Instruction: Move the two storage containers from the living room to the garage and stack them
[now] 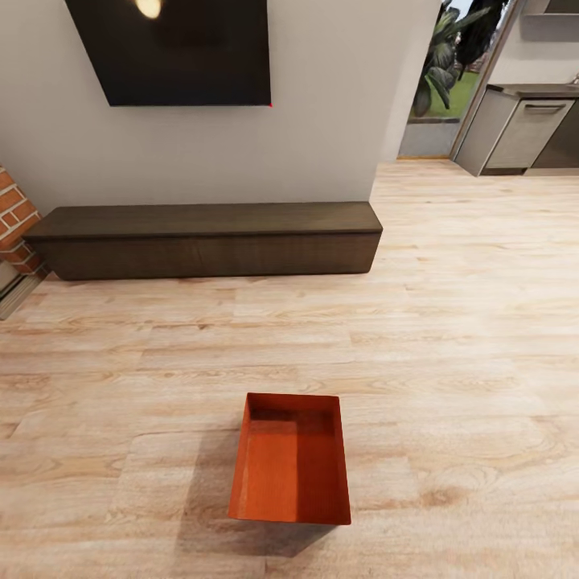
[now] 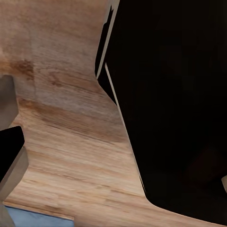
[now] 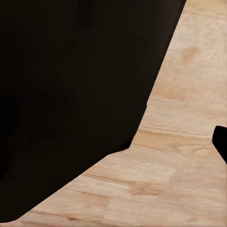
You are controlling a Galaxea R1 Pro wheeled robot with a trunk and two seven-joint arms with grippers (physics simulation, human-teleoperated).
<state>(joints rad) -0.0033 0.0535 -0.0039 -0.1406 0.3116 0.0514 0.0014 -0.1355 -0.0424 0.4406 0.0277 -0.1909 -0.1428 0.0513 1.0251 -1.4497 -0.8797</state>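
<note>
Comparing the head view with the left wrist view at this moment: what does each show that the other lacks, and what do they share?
Head view alone: one orange-red storage container sitting open and empty on the floor, a long dark bench against the wall, a black TV above it, and a brick edge.

Left wrist view alone: a large black shape close to the camera and a strip of blue at one edge.

Both: the light wood-plank floor.
</note>
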